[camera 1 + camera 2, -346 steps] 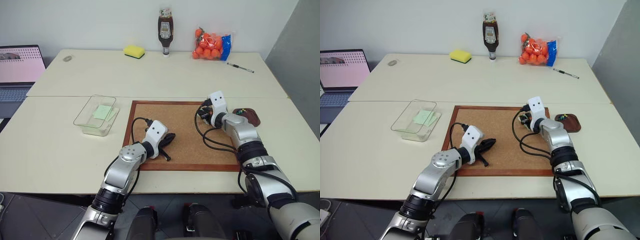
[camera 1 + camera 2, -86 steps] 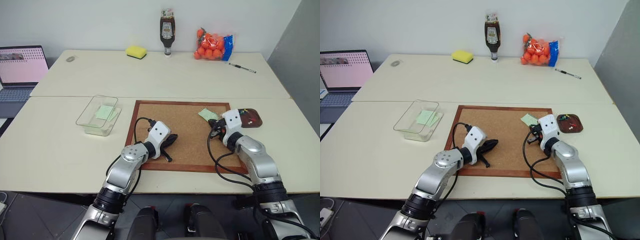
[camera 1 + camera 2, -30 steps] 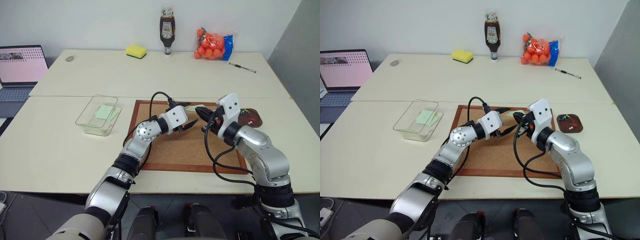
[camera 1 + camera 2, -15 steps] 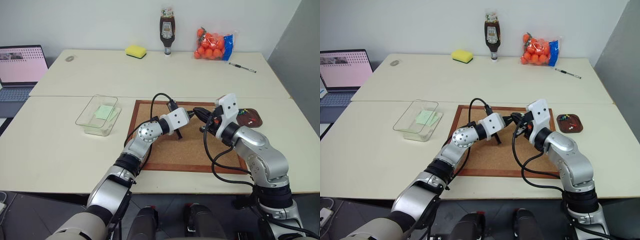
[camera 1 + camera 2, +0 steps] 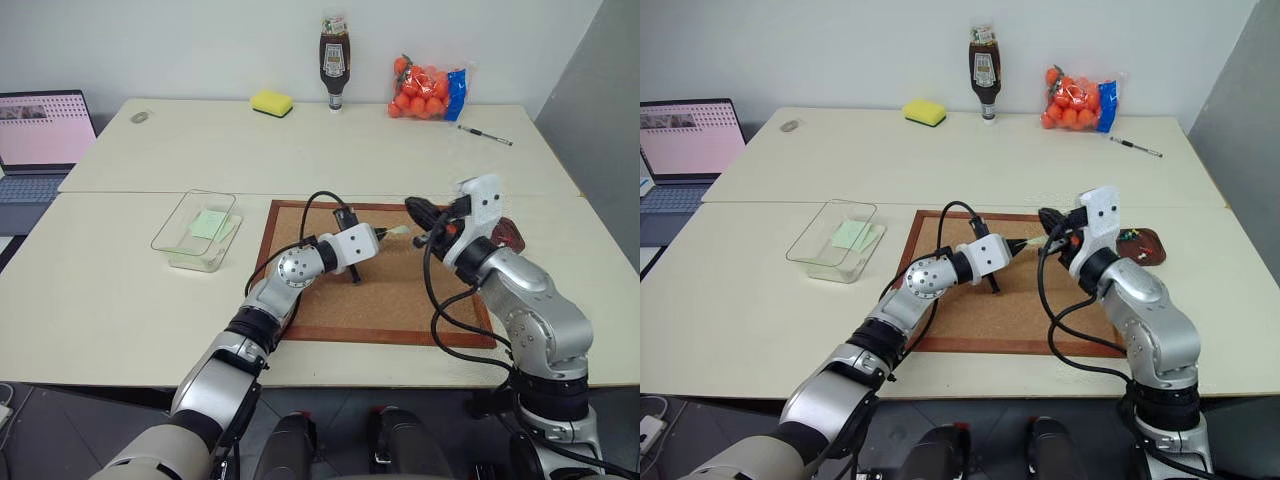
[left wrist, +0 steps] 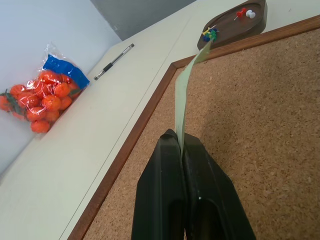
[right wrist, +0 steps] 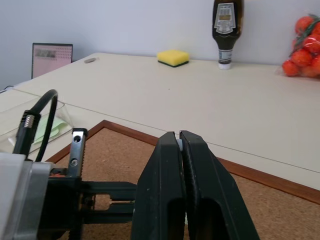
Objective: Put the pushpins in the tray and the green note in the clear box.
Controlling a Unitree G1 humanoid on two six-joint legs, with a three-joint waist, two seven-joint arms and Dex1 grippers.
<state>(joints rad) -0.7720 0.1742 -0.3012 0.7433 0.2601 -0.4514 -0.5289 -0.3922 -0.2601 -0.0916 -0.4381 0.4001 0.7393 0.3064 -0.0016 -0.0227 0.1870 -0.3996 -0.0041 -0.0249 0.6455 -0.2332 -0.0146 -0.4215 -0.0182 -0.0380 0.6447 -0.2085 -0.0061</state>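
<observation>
**A:** ok so head view: the left gripper (image 5: pixel 383 232) is hanging over the cork board (image 5: pixel 330 300) with its jaws clamped on the green note (image 5: pixel 398 232), which is sticking out toward 3 o'clock. The right gripper (image 5: pixel 412 205) is sitting just beside the note's far end, at about 1 o'clock from it, jaws pressed together. Can't tell if there's anything pinched in them from here.

**B:** and the containers?

**A:** the tray (image 5: pixel 1143 246) is sitting off the board's edge at 3 o'clock, partly behind the right arm. The clear box (image 5: pixel 195 231) is lying at 9 o'clock from the board, with another green slip (image 5: pixel 207 223) inside.

**B:** left wrist view?

**A:** black fingers (image 6: pixel 170 190) are squeezing the note edge-on, and the strip is reaching out toward the tray (image 6: pixel 235 24), where the pushpins (image 6: pixel 209 34) are lying. Red and white ones are showing at its other end.

**B:** right wrist?

**A:** fingers (image 7: pixel 167 185) are shut tight, with a tiny pale bit at the tips. The board is below.
</observation>
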